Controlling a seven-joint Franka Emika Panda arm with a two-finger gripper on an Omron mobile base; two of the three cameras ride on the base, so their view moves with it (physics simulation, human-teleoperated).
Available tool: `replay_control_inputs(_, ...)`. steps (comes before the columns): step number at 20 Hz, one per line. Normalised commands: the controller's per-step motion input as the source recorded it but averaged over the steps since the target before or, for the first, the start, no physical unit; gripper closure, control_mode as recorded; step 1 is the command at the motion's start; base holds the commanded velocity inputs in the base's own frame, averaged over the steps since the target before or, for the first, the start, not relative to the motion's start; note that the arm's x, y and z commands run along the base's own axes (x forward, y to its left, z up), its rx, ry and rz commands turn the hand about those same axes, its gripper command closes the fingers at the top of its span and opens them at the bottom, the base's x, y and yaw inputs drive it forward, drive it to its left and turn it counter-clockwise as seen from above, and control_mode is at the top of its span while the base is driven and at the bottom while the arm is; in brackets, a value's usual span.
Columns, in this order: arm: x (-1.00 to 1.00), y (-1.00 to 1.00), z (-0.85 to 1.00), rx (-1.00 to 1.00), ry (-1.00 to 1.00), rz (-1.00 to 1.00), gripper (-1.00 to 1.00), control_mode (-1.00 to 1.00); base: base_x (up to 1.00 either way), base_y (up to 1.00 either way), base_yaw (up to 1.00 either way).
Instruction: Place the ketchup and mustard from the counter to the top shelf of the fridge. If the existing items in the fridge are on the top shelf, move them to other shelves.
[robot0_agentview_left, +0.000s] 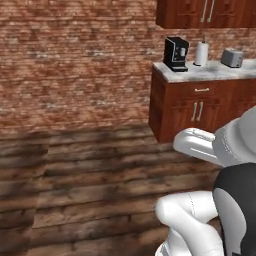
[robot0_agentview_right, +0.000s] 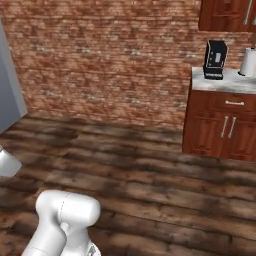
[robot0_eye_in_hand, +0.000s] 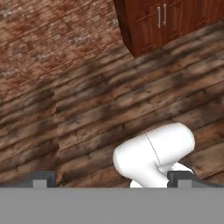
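I judge the step in hand to be transit: the base faces a brick wall (robot0_agentview_left: 75, 60) and bare plank floor (robot0_agentview_left: 75, 170), with no bottle handled. In the left base view a counter (robot0_agentview_left: 210, 74) sits at upper right, carrying a coffee machine (robot0_agentview_left: 176, 54), a paper towel roll (robot0_agentview_left: 201, 53) and a toaster (robot0_agentview_left: 232, 58), with a cabinet (robot0_agentview_left: 200, 107) below. I cannot make out ketchup or mustard on that counter; where they stand I cannot tell. In the right base view a grey slab (robot0_agentview_right: 11, 95) runs down the left edge, possibly the fridge's side, though I cannot confirm it. In the hand view the gripper (robot0_eye_in_hand: 113, 179) looks down at the floor, its fingertips (robot0_eye_in_hand: 41, 179) set far apart at the bottom corners with nothing between them, so I report it spread wide and empty. The next move, in my judgement, calls for driving until the bottles come into view, then approaching one with the jaws apart.
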Motion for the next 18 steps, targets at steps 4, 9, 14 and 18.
replay_control_inputs(4,0.00,0.00,0.00,0.00,0.00,0.00,-1.00,1.00,0.45,0.00,-0.62)
replay_control_inputs(9,0.00,0.00,0.00,0.00,0.00,0.00,-1.00,1.00,0.24,0.00,-0.70)
replay_control_inputs(14,0.00,0.00,0.00,0.00,0.00,0.00,-1.00,1.00,0.24,0.00,-0.72)
replay_control_inputs(18,0.00,0.00,0.00,0.00,0.00,0.00,-1.00,1.00,0.30,0.03,-0.71)
